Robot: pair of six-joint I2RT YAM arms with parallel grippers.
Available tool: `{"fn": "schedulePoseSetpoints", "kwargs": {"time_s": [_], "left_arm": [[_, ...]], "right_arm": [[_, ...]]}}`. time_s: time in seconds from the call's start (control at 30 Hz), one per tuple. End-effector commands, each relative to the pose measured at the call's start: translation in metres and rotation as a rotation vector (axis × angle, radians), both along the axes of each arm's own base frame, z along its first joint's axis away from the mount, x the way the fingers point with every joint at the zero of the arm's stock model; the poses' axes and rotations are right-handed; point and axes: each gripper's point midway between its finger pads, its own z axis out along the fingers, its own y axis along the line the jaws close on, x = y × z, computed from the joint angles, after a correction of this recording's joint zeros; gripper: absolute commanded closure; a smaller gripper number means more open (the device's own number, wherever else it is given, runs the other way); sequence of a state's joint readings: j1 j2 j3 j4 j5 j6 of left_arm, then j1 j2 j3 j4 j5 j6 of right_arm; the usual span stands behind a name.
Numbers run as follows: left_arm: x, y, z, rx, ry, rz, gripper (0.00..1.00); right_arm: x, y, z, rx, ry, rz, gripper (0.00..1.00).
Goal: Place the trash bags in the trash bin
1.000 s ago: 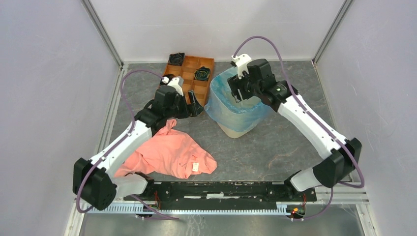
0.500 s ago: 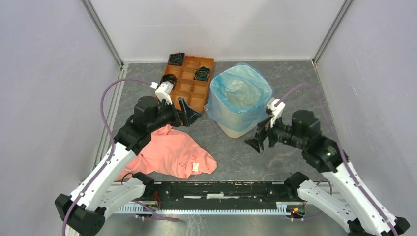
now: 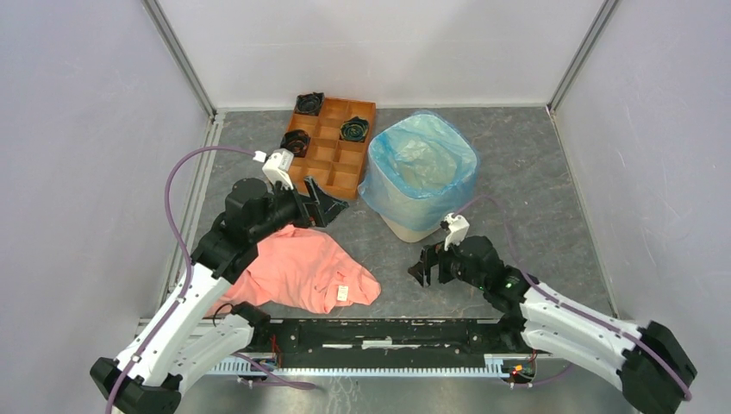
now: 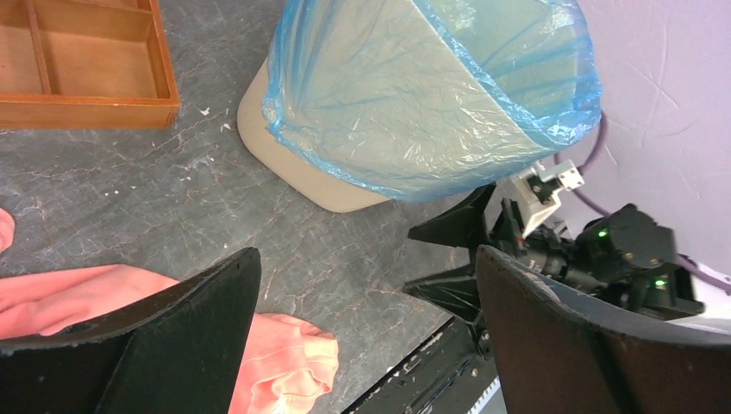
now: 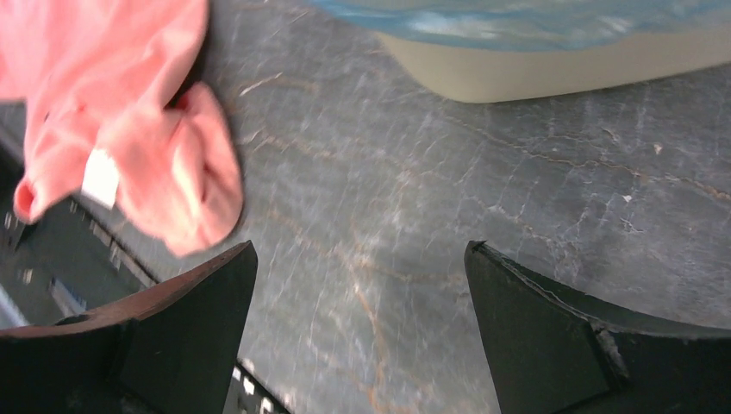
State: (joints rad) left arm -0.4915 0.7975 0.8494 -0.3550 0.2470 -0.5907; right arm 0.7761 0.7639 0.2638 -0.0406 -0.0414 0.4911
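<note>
The cream-beige trash bin (image 3: 412, 228) stands at the back middle of the table. The light-blue trash bag (image 3: 422, 168) lines it, folded over the rim and hanging down its sides. In the left wrist view the bag (image 4: 414, 95) covers the bin (image 4: 293, 164) down to near its base. The right wrist view shows the bin's base (image 5: 552, 65). My left gripper (image 3: 328, 200) is open and empty, left of the bin. My right gripper (image 3: 422, 266) is open and empty, low over the table in front of the bin.
An orange-brown compartmented tray (image 3: 332, 147) with black round parts sits left of the bin. A salmon-pink garment (image 3: 302, 272) lies at the front left, also in the right wrist view (image 5: 129, 112). A black rail (image 3: 388, 332) runs along the near edge.
My right arm has pulled out of the bin's mouth and swung down to the front, low over the table. My left arm has drawn back slightly toward the left. The bag stays on the bin.
</note>
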Motion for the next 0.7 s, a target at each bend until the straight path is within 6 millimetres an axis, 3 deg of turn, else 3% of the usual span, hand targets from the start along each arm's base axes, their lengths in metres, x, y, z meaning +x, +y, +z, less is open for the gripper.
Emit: {"fn": "schedulePoseSetpoints", "kwargs": {"time_s": [0.0, 0.27, 0.4, 0.67], "left_arm": [[0.002, 0.001, 0.002, -0.019, 0.011, 0.026, 0.00], [0.009, -0.003, -0.001, 0.001, 0.021, 0.019, 0.00], [0.014, -0.002, -0.006, 0.027, 0.016, 0.029, 0.00], [0.017, -0.005, -0.014, 0.048, 0.030, 0.010, 0.00]], "right_arm": [[0.055, 0.013, 0.039, 0.283, -0.121, -0.293, 0.02], [0.107, 0.020, 0.018, 0.221, -0.066, -0.528, 0.02], [0.133, 0.015, 0.020, 0.307, -0.082, -0.609, 0.02], [0.203, -0.017, 0.011, 0.360, -0.084, -0.739, 0.02]]}}
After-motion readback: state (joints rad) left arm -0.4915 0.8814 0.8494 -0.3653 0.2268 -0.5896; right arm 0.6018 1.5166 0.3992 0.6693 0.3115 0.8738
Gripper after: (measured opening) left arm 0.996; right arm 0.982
